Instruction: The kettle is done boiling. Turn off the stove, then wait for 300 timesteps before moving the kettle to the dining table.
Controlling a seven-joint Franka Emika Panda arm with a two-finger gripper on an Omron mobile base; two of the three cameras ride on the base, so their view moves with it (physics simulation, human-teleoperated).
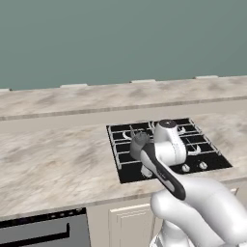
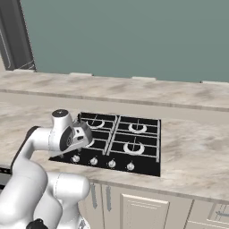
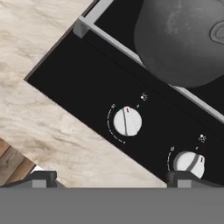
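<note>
Hand view looks down on the front edge of the stove [image 3: 83, 83], where two silver knobs sit in a row: one knob [image 3: 127, 121] near the middle and a second knob [image 3: 190, 162] just above the right fingertip [image 3: 189, 179]. The jaws stand wide open, holding nothing (tips set far apart at the bottom). The kettle [image 3: 181, 41] rests on the grate just behind the knobs. In the left base view it is probably the dark shape [image 1: 140, 141] beside the arm, on the stove.
</note>
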